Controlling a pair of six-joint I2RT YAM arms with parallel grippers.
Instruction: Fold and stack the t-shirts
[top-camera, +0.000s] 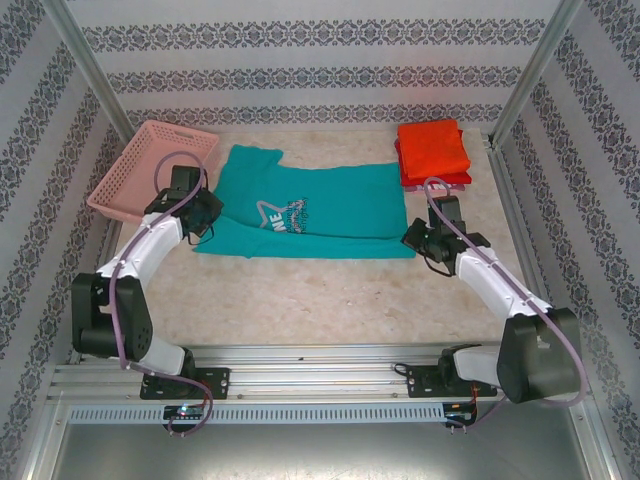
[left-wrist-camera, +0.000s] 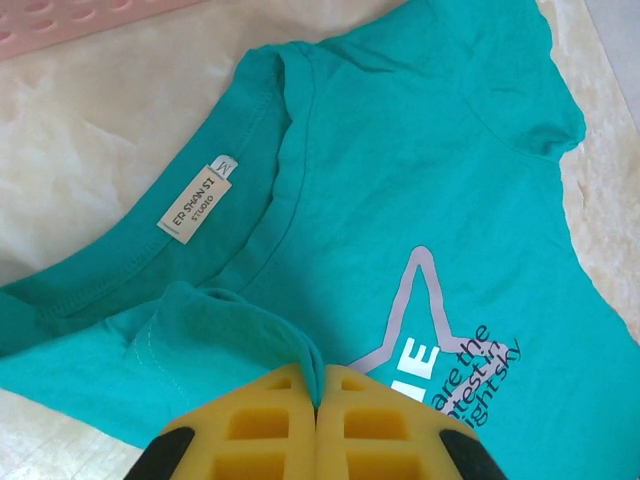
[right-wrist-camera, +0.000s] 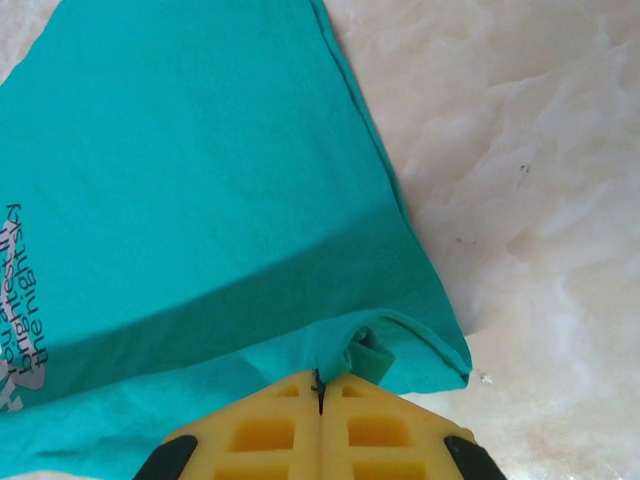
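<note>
The t-shirt (top-camera: 330, 205) is coloured teal, with a print (left-wrist-camera: 415, 358) of a pale grey star outline, white letters and dark script, and a beige label (left-wrist-camera: 195, 205). Right of it an orange-red shirt (top-camera: 430, 148) is seen on a red shirt (top-camera: 437, 181); left of it, a pink lattice basket (top-camera: 150, 168). The table (top-camera: 320, 300) is mottled cream.

The teal t-shirt (top-camera: 320, 205) is soft, matt knit cloth with stitched hems. Its chest print (left-wrist-camera: 415, 358) looks like a smooth, flat film, and the neck label (left-wrist-camera: 197, 203) is woven cream tape. My left pincer (left-wrist-camera: 318, 385) and my right pincer (right-wrist-camera: 320, 385) carry yellow pads (right-wrist-camera: 270, 435), matt and rubbery-looking, moulded with square pockets. The surface (top-camera: 300, 300) looks like pale marbled stone with a faint sheen. The basket (top-camera: 150, 170) is pink plastic lattice. The folded orange-red t-shirts (top-camera: 432, 150) are matt cloth. The rails (top-camera: 320, 362) at my bases are brushed metal.
</note>
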